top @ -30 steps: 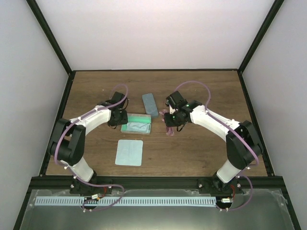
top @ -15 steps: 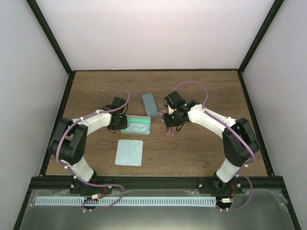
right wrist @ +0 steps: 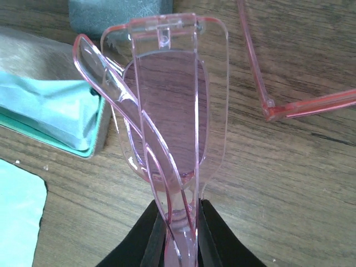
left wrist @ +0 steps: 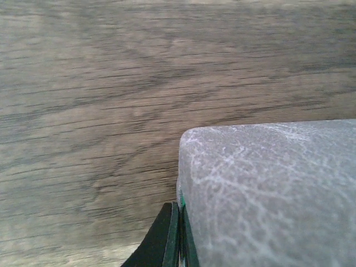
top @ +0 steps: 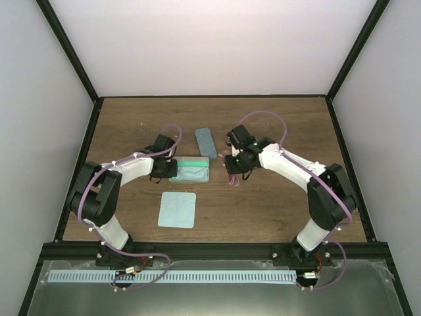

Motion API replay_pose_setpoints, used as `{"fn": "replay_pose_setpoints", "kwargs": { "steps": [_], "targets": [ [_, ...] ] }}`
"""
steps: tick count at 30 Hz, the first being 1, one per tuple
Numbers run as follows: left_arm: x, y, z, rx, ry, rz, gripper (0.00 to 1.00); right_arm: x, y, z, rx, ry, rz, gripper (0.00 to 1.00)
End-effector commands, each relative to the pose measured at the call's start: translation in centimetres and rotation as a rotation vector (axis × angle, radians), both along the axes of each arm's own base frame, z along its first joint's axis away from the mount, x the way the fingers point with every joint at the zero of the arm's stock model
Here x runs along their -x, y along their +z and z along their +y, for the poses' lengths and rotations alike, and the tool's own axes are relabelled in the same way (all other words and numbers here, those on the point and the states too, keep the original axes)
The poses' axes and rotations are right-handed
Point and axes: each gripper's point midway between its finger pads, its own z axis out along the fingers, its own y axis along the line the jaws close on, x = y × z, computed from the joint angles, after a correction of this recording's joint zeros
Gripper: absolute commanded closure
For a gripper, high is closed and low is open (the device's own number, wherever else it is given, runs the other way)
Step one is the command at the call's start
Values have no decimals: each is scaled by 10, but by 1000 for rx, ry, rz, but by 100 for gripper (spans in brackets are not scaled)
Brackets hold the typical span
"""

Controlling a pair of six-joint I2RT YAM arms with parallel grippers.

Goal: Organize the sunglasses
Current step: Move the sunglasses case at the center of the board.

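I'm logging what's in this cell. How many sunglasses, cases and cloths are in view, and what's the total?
Sunglasses: 2, the pink sunglasses and the red-orange sunglasses
Cases: 2, the open case and the closed case
Cloths: 2, the flat cloth on the table and, apparently, a folded cloth in the open case
Total: 6

A lab robot cell: white panels [top: 210, 46], black frame [top: 70, 49], wood table [top: 276, 204].

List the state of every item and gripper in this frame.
pink sunglasses: held by right gripper.
right gripper: shut on pink sunglasses.
red-orange sunglasses: on the table, temple unfolded.
green-lined case: open.
blue-grey case: closed.
teal cloth: lying flat.
left gripper: at green-lined case's end, grip unclear.
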Motion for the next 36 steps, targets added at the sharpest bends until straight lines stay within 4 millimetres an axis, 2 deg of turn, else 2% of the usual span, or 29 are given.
{"fn": "replay_pose_setpoints", "kwargs": {
  "steps": [1,7,11,14,18,21,25,30,31,32,33,35,36],
  "targets": [
    [-2,0,-24,36,-111,-22,96,-2,35,-1,-45,-27,-67,91],
    [-6,15,-66,49,-303,-74,96,2,56,-25,-45,-92,-102,91],
    [-1,16,-100,57,-463,-75,96,7,58,-54,-26,-175,-83,91],
    [4,3,-123,64,-568,-23,96,11,56,-70,-11,-203,-87,91],
    [4,-11,-151,41,-686,19,95,17,61,-79,-11,-210,-105,91],
    [-4,-25,-162,-35,-774,23,94,25,64,-85,-11,-210,-117,91],
    [-15,-36,-172,-38,-800,22,90,37,63,-93,-3,-221,-115,91],
    [-20,-33,-178,-57,-816,-1,79,42,72,-91,-27,-168,-137,90],
    [-20,-30,-177,-62,-816,-10,74,42,74,-88,-33,-142,-142,90],
    [-21,-27,-176,-65,-815,-23,58,41,77,-86,-32,-114,-151,90],
    [-21,-22,-176,-66,-813,-37,50,40,80,-84,-30,-90,-165,90],
    [-20,-13,-174,-59,-806,-58,48,36,84,-81,-28,-61,-185,90],
    [-19,-8,-174,-55,-801,-68,40,34,85,-80,-25,-46,-190,91]
  ]
}}
